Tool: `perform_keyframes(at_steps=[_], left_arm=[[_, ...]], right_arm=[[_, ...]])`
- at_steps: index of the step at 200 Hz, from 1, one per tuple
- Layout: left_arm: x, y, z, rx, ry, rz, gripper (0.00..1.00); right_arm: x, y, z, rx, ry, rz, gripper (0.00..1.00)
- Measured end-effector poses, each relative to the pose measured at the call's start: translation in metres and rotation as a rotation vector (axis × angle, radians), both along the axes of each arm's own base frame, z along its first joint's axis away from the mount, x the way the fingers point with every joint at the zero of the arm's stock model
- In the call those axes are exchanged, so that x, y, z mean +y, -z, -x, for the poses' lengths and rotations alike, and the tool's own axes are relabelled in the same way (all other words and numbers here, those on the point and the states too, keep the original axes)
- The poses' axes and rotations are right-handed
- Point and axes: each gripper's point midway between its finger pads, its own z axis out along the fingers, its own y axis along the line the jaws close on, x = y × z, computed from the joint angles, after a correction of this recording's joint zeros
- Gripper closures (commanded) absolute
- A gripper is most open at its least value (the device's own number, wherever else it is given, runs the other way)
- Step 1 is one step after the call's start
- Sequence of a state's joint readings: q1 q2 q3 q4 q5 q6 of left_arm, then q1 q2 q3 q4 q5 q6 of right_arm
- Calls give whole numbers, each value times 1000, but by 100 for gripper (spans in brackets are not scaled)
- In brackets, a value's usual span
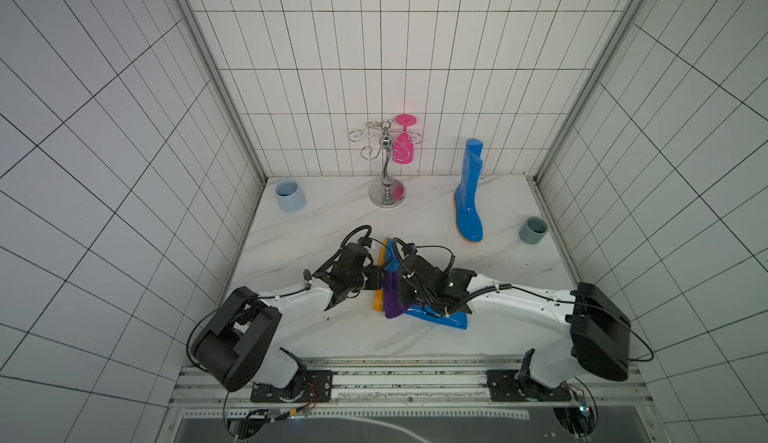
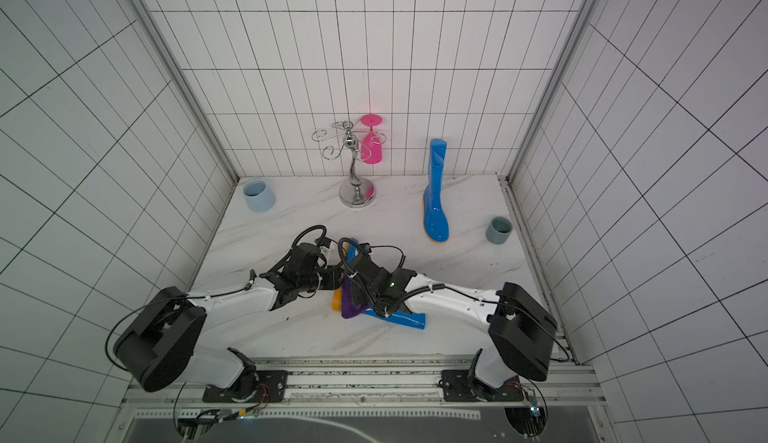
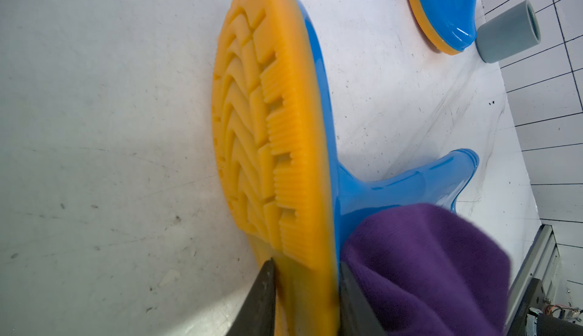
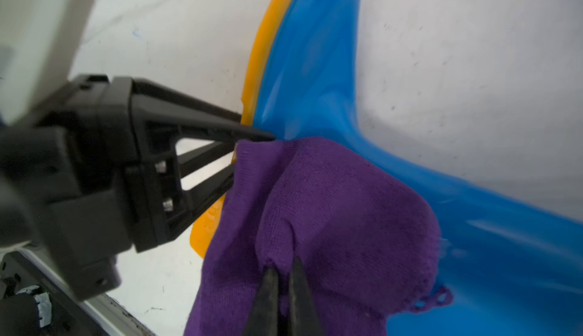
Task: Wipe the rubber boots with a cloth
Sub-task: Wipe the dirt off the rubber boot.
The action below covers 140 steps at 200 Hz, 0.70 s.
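Observation:
One blue rubber boot [image 1: 468,208] [image 2: 435,208] stands upright at the back right. The other boot [image 1: 440,318] [image 2: 399,318] lies on its side mid-table, its orange sole [image 3: 268,129] facing the left arm. My left gripper [image 3: 304,265] [image 1: 377,282] is shut on the heel end of that sole, one finger on each face. The purple cloth [image 4: 331,208] [image 1: 392,303] [image 3: 426,271] is draped over the lying boot's ankle. My right gripper [image 4: 284,263] [image 1: 401,291] is shut on a fold of the cloth and presses it against the blue rubber [image 4: 315,66].
A light-blue cup [image 1: 290,195] sits at the back left and a grey cup [image 1: 533,231] [image 3: 508,31] at the right edge. A chrome stand [image 1: 386,162] holding a pink glass [image 1: 402,145] is at the back centre. Tiled walls enclose three sides.

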<state>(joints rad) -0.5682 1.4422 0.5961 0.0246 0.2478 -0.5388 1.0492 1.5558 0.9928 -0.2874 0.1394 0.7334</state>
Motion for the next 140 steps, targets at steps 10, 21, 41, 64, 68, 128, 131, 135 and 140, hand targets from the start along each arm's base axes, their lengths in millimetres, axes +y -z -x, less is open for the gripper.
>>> perform_keyframes(at_steps=[10, 21, 41, 64, 68, 128, 131, 135, 140], left_arm=[[0, 0, 0, 0, -1, 0, 71], [0, 0, -1, -1, -2, 0, 71], [1, 0, -1, 0, -3, 1, 72], [1, 0, -1, 2, -3, 4, 73], [1, 0, -1, 3, -2, 4, 73], [4, 1, -2, 3, 2, 31, 73], [4, 1, -2, 2, 2, 33, 73], [4, 1, -2, 2, 3, 36, 73], [4, 1, -2, 2, 3, 38, 73]], right_arm=[[2, 9, 2, 16, 5, 5, 100], [-2, 15, 4, 26, 17, 6, 100], [-18, 24, 9, 38, 53, 16, 100], [-50, 25, 15, 46, 107, 20, 100], [-57, 25, 16, 46, 121, 18, 100], [-167, 40, 24, 96, 375, 63, 100], [-171, 40, 25, 98, 383, 66, 100], [-176, 41, 26, 101, 395, 69, 100], [-181, 40, 26, 103, 409, 73, 100]])
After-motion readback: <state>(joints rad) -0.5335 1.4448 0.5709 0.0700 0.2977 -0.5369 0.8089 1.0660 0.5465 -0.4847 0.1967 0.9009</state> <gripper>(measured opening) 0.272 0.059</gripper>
